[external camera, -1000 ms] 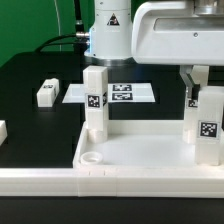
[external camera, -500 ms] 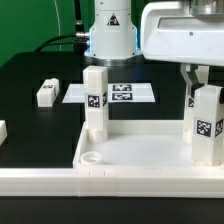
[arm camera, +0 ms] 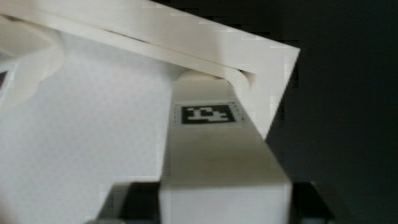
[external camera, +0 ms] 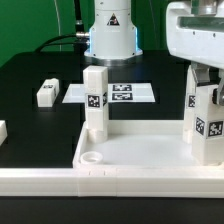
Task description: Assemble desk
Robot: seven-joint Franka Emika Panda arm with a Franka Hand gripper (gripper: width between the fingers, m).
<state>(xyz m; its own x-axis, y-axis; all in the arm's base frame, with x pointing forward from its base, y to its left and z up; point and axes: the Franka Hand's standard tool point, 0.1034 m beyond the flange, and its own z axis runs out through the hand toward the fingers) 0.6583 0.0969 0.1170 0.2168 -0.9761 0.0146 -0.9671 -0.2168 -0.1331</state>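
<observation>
gripper (external camera: 205, 80) clamped on a leg (external camera: 206, 125) upright over tabletop (external camera: 140, 150) corner at exterior view's right; 2nd leg (external camera: 95, 98) stands in far-left socket.

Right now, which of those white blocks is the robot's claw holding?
The upright leg at the exterior view's right, over the tabletop, sits in the gripper. Two others stand free in the tabletop; two lie loose on the table.

Exterior view: low, near, faces arm base. Wrist view: close on leg (arm camera: 222, 150).
</observation>
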